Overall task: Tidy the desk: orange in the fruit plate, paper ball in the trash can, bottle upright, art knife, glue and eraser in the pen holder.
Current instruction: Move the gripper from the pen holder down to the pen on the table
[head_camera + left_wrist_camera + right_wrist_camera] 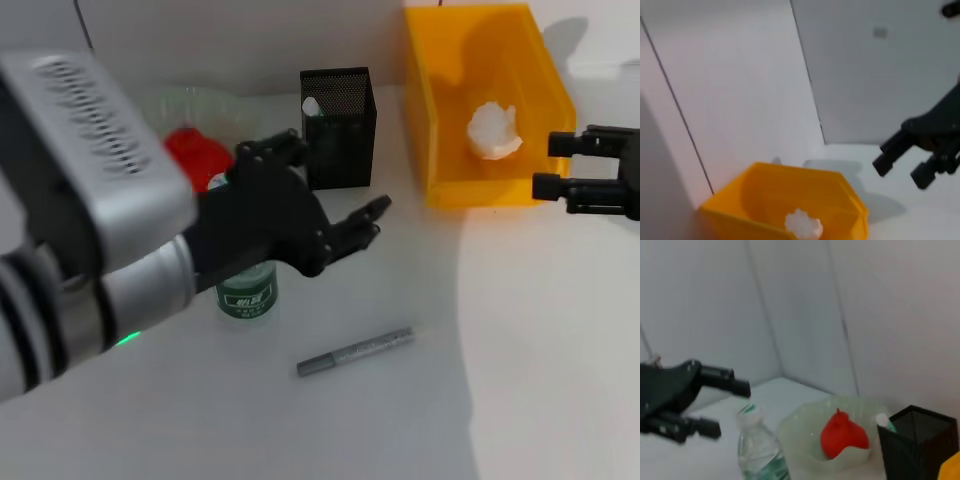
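Left gripper (pixel 375 222) hovered empty, jaws spread, just in front of the pen holder (pixel 338 125); bottle (pixel 246 292) upright beneath it. Right gripper (pixel 556 166), jaws spread, beside trash can (pixel 440 120) holding paper ball (pixel 494 131).

A white desk (pixel 520 400) carries everything: just behind the left gripper (pixel 372 222) stands the pen holder (pixel 338 128), and under that gripper's arm the bottle (pixel 246 292) stands upright with the fruit plate (pixel 190 112) beyond it. On the near side of the left gripper a grey art knife (pixel 355 351) lies flat on the bare top, apart from the bottle. The trash can (pixel 450 120) sits just beside the right gripper (pixel 552 166), between it and the pen holder.
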`<action>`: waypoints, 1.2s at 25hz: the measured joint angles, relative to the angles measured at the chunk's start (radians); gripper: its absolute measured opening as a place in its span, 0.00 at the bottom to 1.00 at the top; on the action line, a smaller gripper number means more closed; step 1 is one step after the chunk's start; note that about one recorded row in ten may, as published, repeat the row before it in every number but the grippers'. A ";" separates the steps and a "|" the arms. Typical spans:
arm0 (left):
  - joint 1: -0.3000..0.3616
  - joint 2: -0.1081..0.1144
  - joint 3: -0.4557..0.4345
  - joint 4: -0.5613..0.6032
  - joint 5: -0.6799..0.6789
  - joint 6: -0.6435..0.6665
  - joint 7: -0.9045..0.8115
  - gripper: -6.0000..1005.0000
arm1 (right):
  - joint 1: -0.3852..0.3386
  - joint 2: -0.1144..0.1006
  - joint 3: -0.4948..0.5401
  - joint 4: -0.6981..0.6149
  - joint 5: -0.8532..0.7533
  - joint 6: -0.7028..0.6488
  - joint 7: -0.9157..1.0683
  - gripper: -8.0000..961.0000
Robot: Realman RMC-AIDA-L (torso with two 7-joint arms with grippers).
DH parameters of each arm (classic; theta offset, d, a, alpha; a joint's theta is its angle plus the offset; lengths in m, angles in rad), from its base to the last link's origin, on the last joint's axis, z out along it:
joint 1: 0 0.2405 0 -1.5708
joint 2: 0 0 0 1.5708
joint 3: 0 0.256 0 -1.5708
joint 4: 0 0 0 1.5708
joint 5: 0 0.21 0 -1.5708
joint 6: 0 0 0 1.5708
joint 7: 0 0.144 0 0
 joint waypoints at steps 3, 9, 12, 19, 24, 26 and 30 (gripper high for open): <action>0.067 0.000 0.001 0.015 -0.106 -0.024 0.105 0.69 | 0.031 -0.008 -0.047 -0.075 -0.041 -0.027 0.040 0.77; 0.221 0.001 -0.029 0.016 -0.455 -0.050 0.425 0.69 | 0.086 -0.017 -0.113 -0.189 -0.099 -0.060 0.087 0.77; 0.278 0.001 -0.069 -0.019 -0.690 -0.037 0.652 0.69 | 0.097 -0.011 -0.126 -0.218 -0.108 -0.061 0.085 0.77; 0.282 -0.003 -0.180 -0.208 -1.034 0.101 0.932 0.69 | 0.150 -0.018 -0.214 -0.288 -0.161 -0.114 0.093 0.77; 0.168 -0.002 -0.364 -0.679 -1.411 0.539 1.145 0.69 | 0.229 -0.020 -0.362 -0.418 -0.234 -0.159 0.134 0.77; 0.146 -0.003 -0.403 -0.762 -1.425 0.601 1.150 0.69 | 0.269 -0.020 -0.421 -0.441 -0.264 -0.168 0.154 0.77; 0.068 -0.005 -0.478 -1.027 -1.437 0.725 1.216 0.69 | 0.353 -0.008 -0.522 -0.463 -0.331 -0.183 0.171 0.77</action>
